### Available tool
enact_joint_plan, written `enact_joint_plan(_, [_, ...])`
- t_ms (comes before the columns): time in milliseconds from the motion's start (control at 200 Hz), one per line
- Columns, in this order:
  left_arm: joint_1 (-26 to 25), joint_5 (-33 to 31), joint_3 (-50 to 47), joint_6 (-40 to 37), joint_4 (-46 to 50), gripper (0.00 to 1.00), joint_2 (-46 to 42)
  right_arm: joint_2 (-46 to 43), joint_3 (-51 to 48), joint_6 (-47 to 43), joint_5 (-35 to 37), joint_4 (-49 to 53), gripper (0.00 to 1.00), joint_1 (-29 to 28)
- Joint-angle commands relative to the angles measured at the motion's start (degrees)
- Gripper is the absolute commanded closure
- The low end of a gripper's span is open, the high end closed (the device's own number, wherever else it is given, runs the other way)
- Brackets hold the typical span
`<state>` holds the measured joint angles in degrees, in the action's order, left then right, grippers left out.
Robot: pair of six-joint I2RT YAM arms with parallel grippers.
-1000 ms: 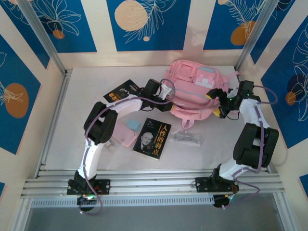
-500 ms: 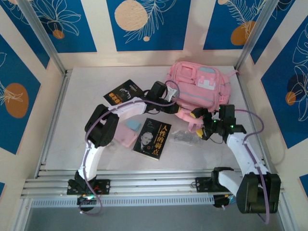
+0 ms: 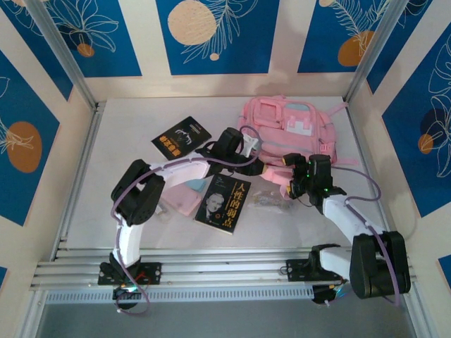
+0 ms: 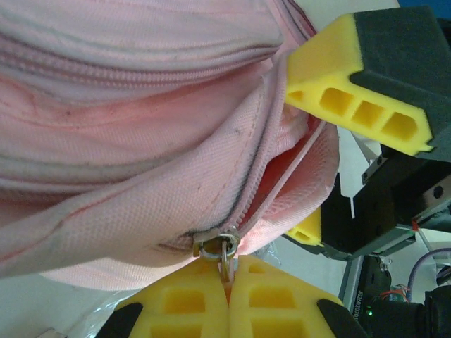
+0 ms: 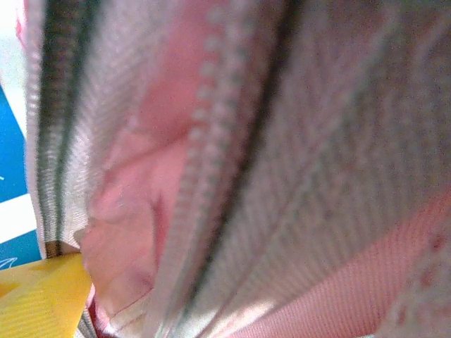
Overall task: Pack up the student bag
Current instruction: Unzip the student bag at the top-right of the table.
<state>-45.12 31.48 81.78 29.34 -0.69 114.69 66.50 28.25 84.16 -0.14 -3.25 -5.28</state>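
Top external view gives us the white table, walled in by blue-and-cream panels. The student bag is the biggest thing on it. It lies at the back of the table, right of centre, with its front pockets facing up and its near edge toward the arms.

Both arms reach in to that near edge, the left from the left side and the right from the right side. A dark book with a man's face on its cover lies near the middle of the table. A black book lies farther back to the left. A flat pink pencil case sits just left of the portrait book, partly under the left arm. A clear plastic packet sits just right of that book.

The left end effector is at the bag's near edge. In the left wrist view we see this end effector with its yellow fingers pressed together on the metal zipper pull. The zip gapes open from the pull upward.

The right end effector meets the bag close beside the left one. In the left wrist view its fingers stand wide apart with the bag's open rim between them. We cannot tell whether they press the fabric.
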Motion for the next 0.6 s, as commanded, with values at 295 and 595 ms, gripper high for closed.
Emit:
enact_joint_plan(295, [3.6, -2.4, 2.7, -13.6, 15.0, 1.00, -4.0, 0.0, 4.8, -10.9, 0.6, 3.9, 1.00, -0.3])
enact_joint_plan(595, [12.6, -14.8, 4.1, -25.2, 22.7, 1.00, -2.2, -2.8, 11.7, -22.8, -5.1, 17.1, 1.00, 0.1])
